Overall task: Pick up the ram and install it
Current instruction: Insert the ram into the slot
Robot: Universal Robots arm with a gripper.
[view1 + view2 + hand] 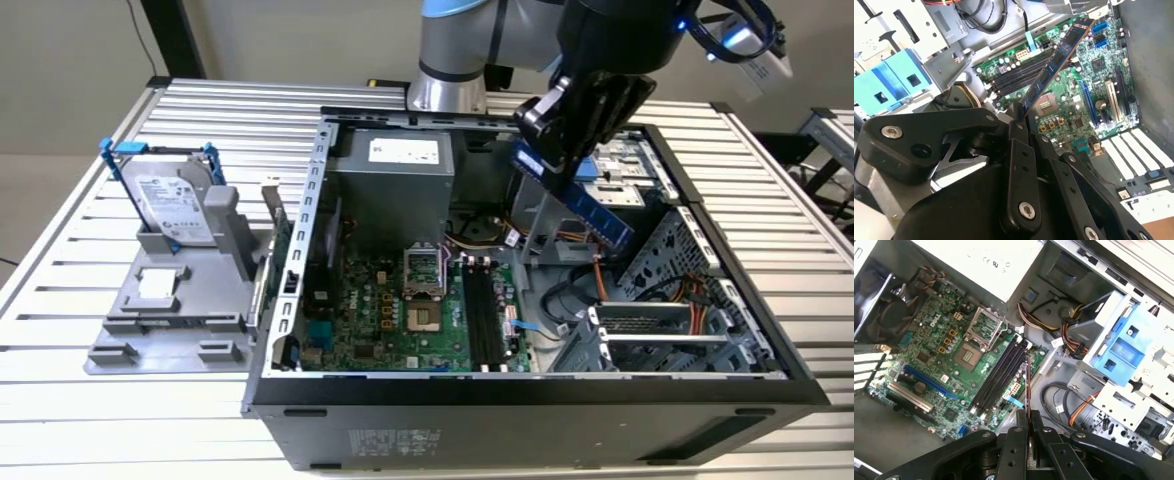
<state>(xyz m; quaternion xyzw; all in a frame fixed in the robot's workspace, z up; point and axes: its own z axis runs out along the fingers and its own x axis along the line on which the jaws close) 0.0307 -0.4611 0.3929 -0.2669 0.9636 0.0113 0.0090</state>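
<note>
Silver-grey arm (447, 60), black screw-studded jaws

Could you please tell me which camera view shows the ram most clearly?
The second wrist view: the ram shows its chip-lined face, held in the claw. The exterior view shows it tilted over the case; the first wrist view, edge-on.

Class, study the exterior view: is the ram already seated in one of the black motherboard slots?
No, the claw holds the ram tilted in the air, apart from the black slots below.

White label on power supply (390, 185), label on hard drive (174, 205), print illegible
</note>
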